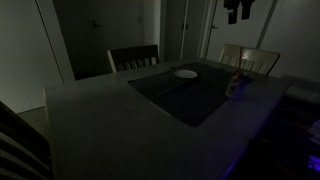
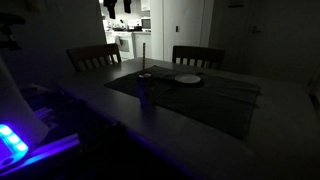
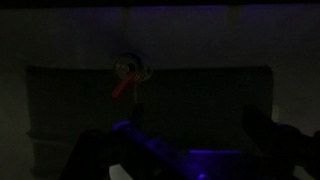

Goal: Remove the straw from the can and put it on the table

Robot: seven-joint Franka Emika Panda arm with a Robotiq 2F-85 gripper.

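The scene is very dark. The pale can point(image 1: 235, 87) stands upright on the grey table point(image 1: 110, 120), at the edge of the dark mat point(image 1: 190, 92). The thin reddish straw point(image 1: 238, 72) sticks up out of it. Both also show in an exterior view, the can point(image 2: 145, 92) with the straw point(image 2: 143, 58) upright. In the wrist view the can point(image 3: 131, 69) is far ahead, with the straw point(image 3: 122, 88) leaning out toward me. My gripper point(image 3: 185, 142) is open and empty, well short of the can. It is not clear in the exterior views.
A flat white plate point(image 1: 185, 73) lies on the mat near the can; it also shows in an exterior view point(image 2: 187, 78). Two slatted chairs point(image 1: 133, 58) point(image 1: 250, 58) stand at the table's far side. Blue-purple light glows near the robot point(image 2: 12, 142).
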